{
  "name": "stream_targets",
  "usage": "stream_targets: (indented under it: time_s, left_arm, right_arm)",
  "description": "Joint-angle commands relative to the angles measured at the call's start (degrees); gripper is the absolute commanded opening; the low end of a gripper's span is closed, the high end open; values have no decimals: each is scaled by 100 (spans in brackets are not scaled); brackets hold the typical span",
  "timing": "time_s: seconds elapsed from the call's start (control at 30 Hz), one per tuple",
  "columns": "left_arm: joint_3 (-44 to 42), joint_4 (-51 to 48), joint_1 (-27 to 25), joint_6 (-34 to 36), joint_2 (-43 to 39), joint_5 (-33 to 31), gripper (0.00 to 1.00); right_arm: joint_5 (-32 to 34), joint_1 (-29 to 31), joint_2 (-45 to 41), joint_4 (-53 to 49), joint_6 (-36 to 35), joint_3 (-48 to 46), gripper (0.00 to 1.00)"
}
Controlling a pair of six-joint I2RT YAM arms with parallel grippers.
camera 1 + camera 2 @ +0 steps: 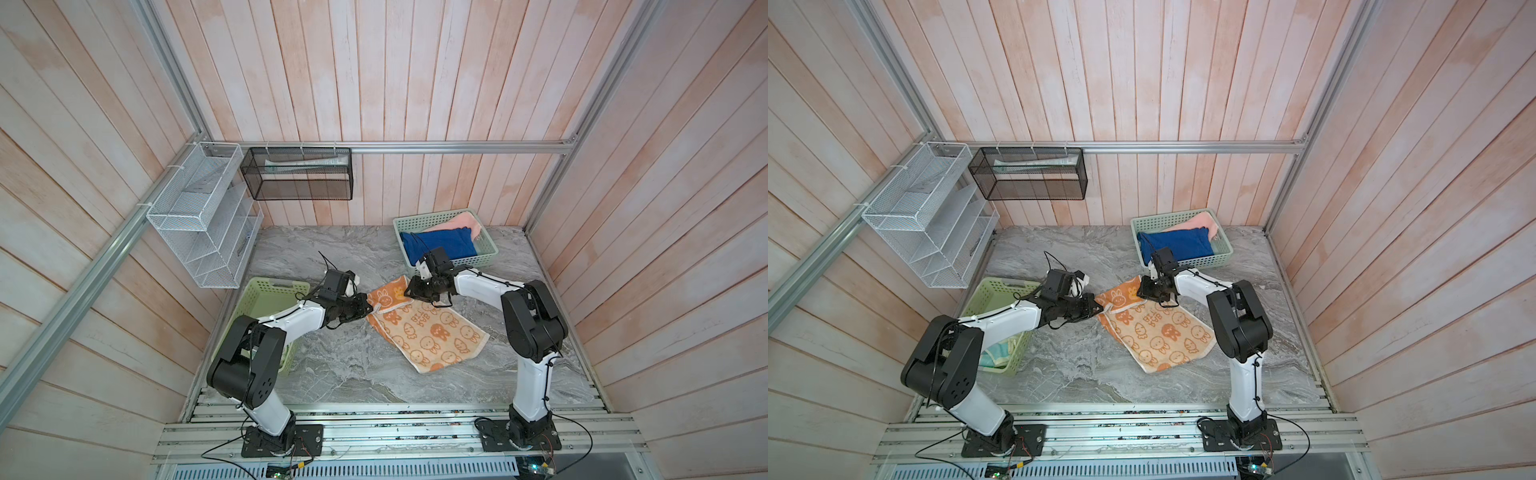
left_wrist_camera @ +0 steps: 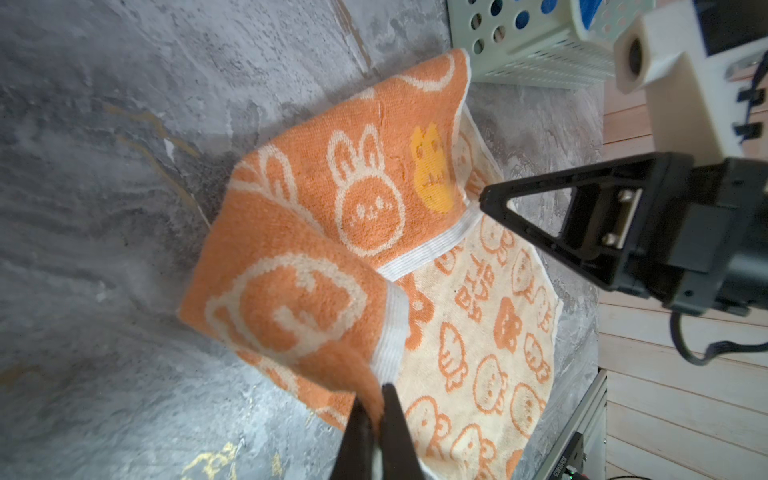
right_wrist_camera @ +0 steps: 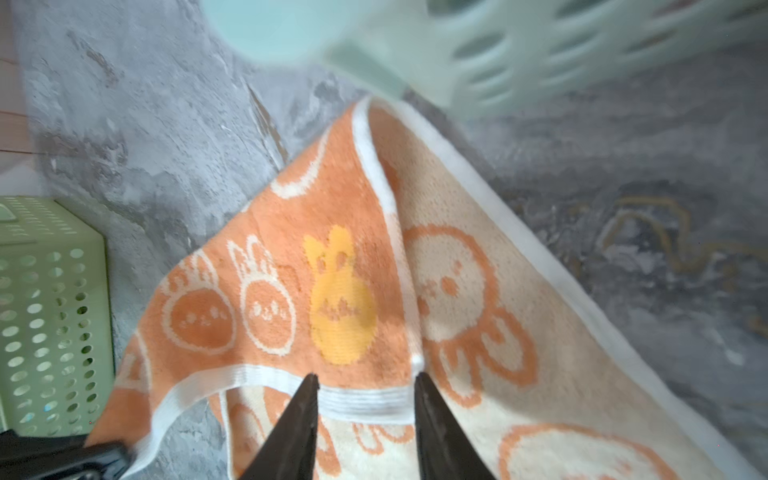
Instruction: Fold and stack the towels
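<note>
Orange bunny-print terry towel (image 1: 432,332), mid-desk, is half-folded: left fingers (image 2: 397,424) pinch its lifted corner, right fingers (image 3: 299,415) stand open at its hem. Blue towel (image 1: 442,247) and pink towel (image 1: 457,222) look stacked in the far-right green plastic basket (image 1: 399,220); teal-patterned towel (image 1: 996,352) waits.

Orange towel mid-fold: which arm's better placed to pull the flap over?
Likely left: the left tool is shut on the orange towel's lifted corner; the right tool stands open over the hem, holding nothing.

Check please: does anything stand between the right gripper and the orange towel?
Nothing visible does. The right gripper has its jaws open at the white hem of the orange towel, with no object between. The left gripper pinches another corner, out of the way.
</note>
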Motion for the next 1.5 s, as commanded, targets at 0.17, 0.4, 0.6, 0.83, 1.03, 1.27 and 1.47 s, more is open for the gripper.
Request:
stream_targets:
  time_s: [0.17,0.4,0.6,0.83,1.03,1.27,1.47]
  left_arm:
    - [-63,71,-24,90,-139,50,0]
    - [-108,30,-15,117,-156,59,0]
    - [-144,77,-15,99,-148,64,0]
    - [-143,125,-15,80,-113,116,0]
    - [-168,98,-13,107,-181,77,0]
    - [-204,108,-6,106,-240,87,0]
    - [-204,-67,138,202,-476,68,0]
  right_arm:
    - [131,-41,504,-328,-120,181,40]
    - [233,-33,328,-393,-29,-29,41]
    - [427,172,211,-481,3,-228,42]
    - [520,298,329,-408,39,-243,40]
    - [492,378,390,-494,25,59,22]
    - [560,496,13,-339,42,210,0]
    - [779,508,-306,-446,-31,416,0]
